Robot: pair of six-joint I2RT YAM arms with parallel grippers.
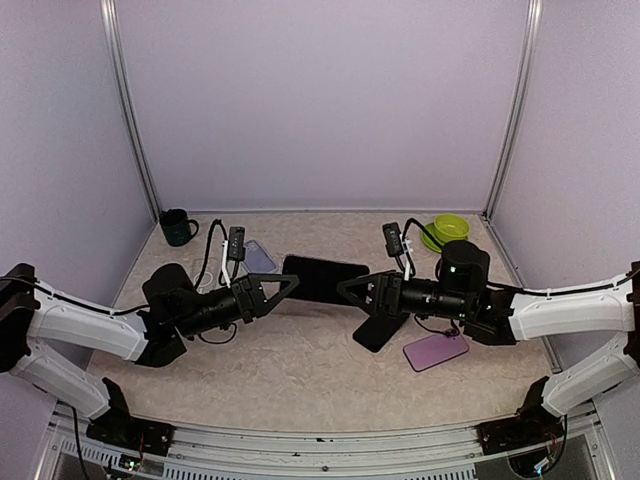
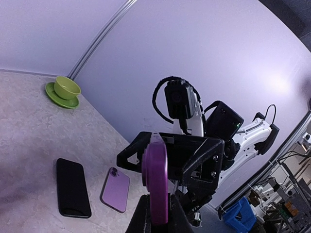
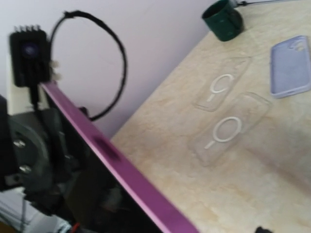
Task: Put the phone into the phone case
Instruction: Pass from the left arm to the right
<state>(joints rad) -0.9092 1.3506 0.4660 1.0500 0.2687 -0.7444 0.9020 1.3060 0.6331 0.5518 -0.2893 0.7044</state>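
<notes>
**Top view.** The phone is at frame centre, dark face up, held off the bench between the two arms. The left gripper has its left end and the right gripper sits at its right end. My reading is that it is held in the air for a handover or regrip, so that it can be turned to suit a case. A black slab and a purple piece lie flat at lower right of centre, away from the jaws. A dark mug stands at upper left and a green cup at upper right.

**Left wrist.** At bottom centre the phone shows edge-on, with a purple rim. The left jaws are narrow and clamped across its thickness, which leaves the far end free. Behind it the right jaws stand wide, one finger on either side of the phone. As far as I can see they touch neither face, so they look staged and not yet gripping.

**Right wrist.** The purple rim crosses the frame from left to bottom centre. This arm's own fingers can't be made out. At upper right, clear cases and a lavender case lie flat on the bench. I cannot tell which case is meant, and the phone is in none of them.
</notes>
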